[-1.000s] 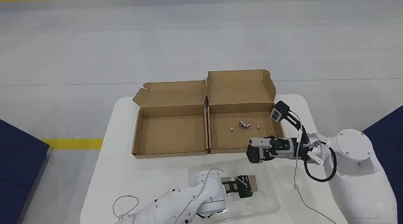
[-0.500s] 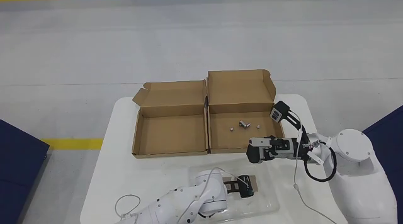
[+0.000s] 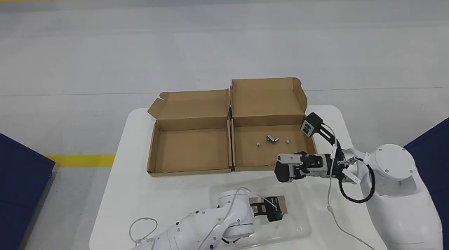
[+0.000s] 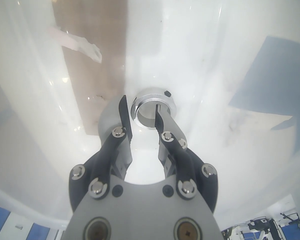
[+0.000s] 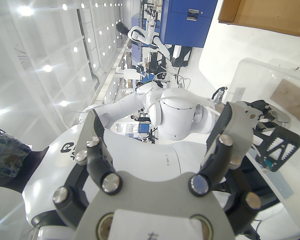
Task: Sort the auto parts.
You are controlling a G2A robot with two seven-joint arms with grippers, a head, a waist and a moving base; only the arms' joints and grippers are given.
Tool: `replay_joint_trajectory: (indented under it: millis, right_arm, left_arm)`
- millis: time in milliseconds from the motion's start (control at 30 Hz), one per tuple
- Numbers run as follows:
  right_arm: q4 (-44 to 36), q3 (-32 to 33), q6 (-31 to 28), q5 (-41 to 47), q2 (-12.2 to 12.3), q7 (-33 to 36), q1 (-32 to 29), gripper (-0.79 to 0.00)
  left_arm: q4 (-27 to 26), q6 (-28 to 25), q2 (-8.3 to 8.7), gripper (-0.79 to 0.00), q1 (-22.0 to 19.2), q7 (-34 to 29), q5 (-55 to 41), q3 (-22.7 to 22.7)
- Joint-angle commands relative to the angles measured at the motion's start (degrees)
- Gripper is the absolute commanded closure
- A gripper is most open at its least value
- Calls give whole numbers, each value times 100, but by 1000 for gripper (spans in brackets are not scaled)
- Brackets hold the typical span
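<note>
On the white worktop's [image 3: 123, 180] clear plastic tray [image 4: 190, 38], left jaws are straddling a silver metal ring's [image 4: 153, 95] wall (part-open); right jaws are gaping empty toward the lamp-lit hall [image 5: 65, 51].

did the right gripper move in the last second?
No. The right gripper sits at the same spot by the right box's front corner in all three top views.

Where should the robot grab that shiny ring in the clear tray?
Best pinch the ring by its wall, from above: one finger in the hole, one outside. It lies flat in the tray, hole facing up, so the thin wall is easy to straddle. The left gripper sits open astride it.
</note>
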Motion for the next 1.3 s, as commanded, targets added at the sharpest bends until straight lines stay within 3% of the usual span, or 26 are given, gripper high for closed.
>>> replay_joint_trajectory:
  millis: [0,133,467,867,1100,1267]
  right_arm:
    - [0,0,0,0,0,0,0,-785]
    - [0,0,0,0,0,0,0,-785]
    - [0,0,0,0,0,0,0,-785]
    - [0,0,0,0,0,0,0,-785]
    - [0,0,0,0,0,0,0,-785]
    - [0,0,0,0,0,0,0,-785]
  left_arm:
    - [79,-23,-17,-160,-3,31,2,17]
    - [206,-26,-53,0,-22,90,-24,20]
    - [110,64,-81,0,-41,-9,71,-41]
    - [-893,-227,208,0,152,-428,-234,-723]
    - [-893,-227,208,0,152,-428,-234,-723]
    - [-938,-116,399,0,470,353,-431,-1427]
